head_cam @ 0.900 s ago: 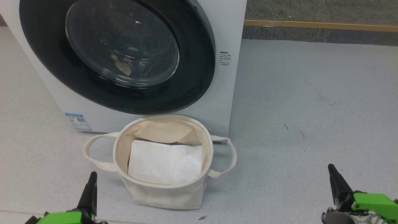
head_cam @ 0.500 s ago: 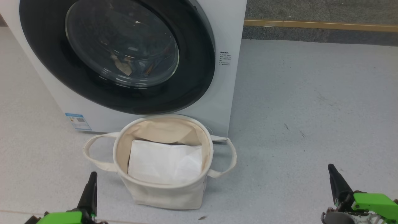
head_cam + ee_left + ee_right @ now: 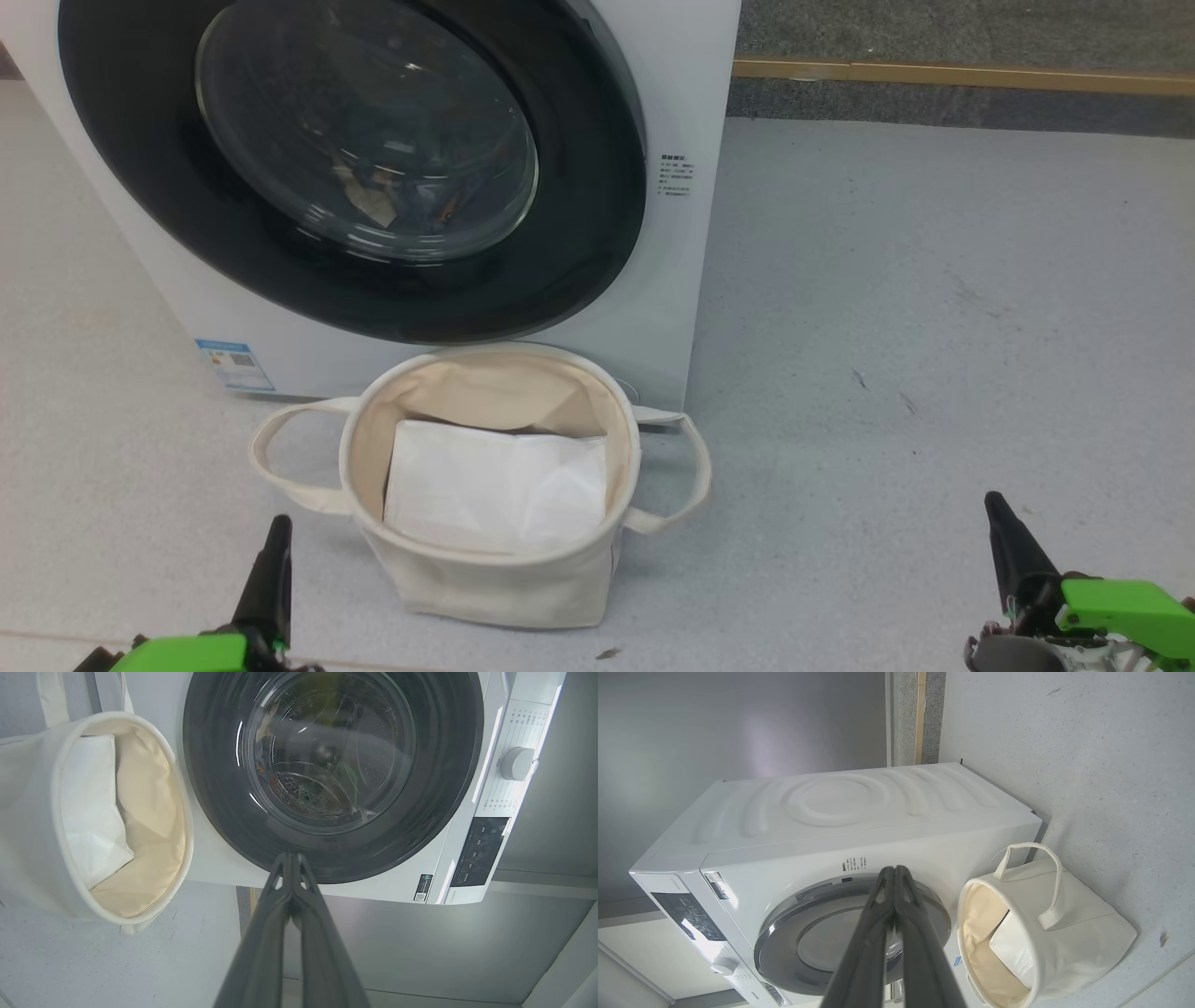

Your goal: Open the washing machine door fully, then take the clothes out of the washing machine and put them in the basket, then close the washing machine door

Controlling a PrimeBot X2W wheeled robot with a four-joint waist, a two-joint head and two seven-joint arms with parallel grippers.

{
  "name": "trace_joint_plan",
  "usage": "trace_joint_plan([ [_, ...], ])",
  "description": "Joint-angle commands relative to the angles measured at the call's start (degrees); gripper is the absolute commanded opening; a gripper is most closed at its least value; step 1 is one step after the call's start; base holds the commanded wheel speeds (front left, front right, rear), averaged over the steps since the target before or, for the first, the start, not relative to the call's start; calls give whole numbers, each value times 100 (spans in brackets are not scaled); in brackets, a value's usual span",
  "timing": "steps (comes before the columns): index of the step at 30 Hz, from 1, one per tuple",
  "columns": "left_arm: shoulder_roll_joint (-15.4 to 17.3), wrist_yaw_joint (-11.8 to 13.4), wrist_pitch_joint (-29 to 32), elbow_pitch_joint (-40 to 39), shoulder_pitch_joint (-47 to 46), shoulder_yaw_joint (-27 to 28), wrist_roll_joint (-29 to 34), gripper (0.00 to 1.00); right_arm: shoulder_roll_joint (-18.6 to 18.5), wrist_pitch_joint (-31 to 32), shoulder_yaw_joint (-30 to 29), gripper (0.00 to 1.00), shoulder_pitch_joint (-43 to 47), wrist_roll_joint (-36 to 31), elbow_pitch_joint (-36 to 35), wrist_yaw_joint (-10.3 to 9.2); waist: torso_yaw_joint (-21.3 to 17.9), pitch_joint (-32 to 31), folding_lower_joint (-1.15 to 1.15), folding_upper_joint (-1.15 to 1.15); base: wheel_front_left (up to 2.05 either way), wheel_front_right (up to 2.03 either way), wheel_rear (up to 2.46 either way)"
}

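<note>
The white washing machine (image 3: 681, 75) (image 3: 840, 826) stands ahead with its round black-rimmed door (image 3: 560, 233) (image 3: 224, 788) (image 3: 784, 924) closed. Through the glass bowl (image 3: 373, 140) I glimpse bits of the clothes (image 3: 411, 201) in the drum, dim and mostly hidden. The cream canvas basket (image 3: 495, 583) (image 3: 28, 826) (image 3: 1083, 919) sits on the floor just before the door. My left gripper (image 3: 276, 523) (image 3: 290, 856) is shut and empty at the lower left. Low on the right, my right gripper (image 3: 995, 502) (image 3: 893, 869) is also shut and holds nothing.
A flat white sheet (image 3: 495, 490) lies inside the basket. A blue label sticker (image 3: 233, 364) marks the washer's lower front corner. The washer's dial (image 3: 517, 763) and dark control panel (image 3: 481, 851) are beside the door. Grey floor (image 3: 934, 327) stretches to the right, ending at a yellow strip (image 3: 962, 75).
</note>
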Motion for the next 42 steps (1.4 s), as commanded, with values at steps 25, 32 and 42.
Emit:
trace_joint_plan([
  [25, -3, 2, -10, 58, 6, -5, 2, 100, 5, -6, 4, 100, 11, -3, 54, 1, 0, 0, 0, 0, 0, 0, 0],
  [32, -33, 9, -63, 311, 109, -25, 35, 100, 44, -63, 23, 100, 117, -43, 278, 1, 1, 3, 2, 0, 0, 0, 0],
  [42, -28, 28, -231, 227, 33, -5, 220, 100, 37, -231, 39, 100, 52, -176, 145, 1, 15, 3, 0, 0, 0, 0, 0],
])
